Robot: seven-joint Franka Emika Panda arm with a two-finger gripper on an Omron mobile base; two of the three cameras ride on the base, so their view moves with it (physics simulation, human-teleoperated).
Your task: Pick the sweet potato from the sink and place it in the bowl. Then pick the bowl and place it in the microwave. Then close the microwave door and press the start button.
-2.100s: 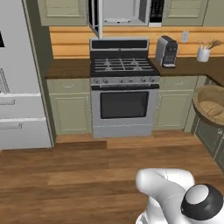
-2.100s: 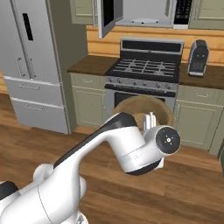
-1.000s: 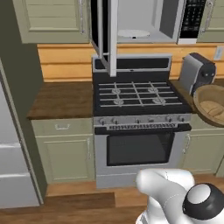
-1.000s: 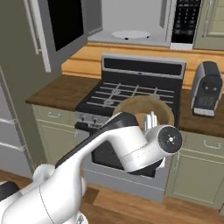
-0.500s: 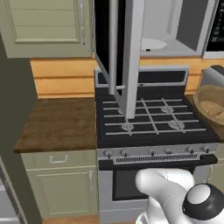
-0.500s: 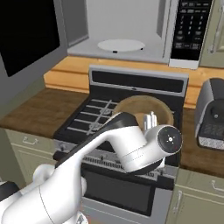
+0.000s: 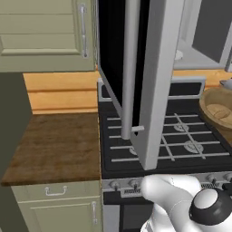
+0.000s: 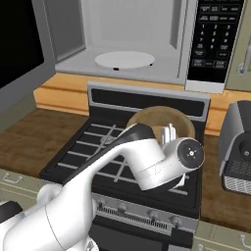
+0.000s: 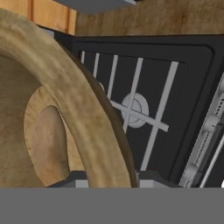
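- Far to the left of my hand (image 9: 107, 177), the wooden surface (image 7: 54, 145) lies bare beside the stove (image 7: 181, 140); it plays no part in this step.
- Up and left of my hand, the microwave door (image 7: 154, 81) hangs swung wide open, its edge toward the left base camera.
- The step in hand, as I judge it, is carrying the loaded bowl (image 9: 83, 105) to the microwave (image 8: 127, 44): the sweet potato (image 9: 50, 144) already lies inside the bowl, and placing, door and start button are not yet done.
- My hand is clamped narrow on the bowl's thick rim, one finger inside and one outside, as the hand view shows; the bowl hangs over the stove's grates, below the microwave's open mouth.
- Next I would need to raise the bowl to the level of the cavity floor, keep it level so the sweet potato stays put, and slide it forward onto the white turntable (image 8: 125, 60), clear of the open door on the left.
- The right base view gives the cavity, turntable and the keypad (image 8: 208, 34) up and right of my hand.
- The left base view has the door blocking most of the cavity, but shows the bowl (image 7: 219, 111) with the sweet potato (image 7: 218, 110) in it from the side.
- The hand view alone shows the grip on the rim.
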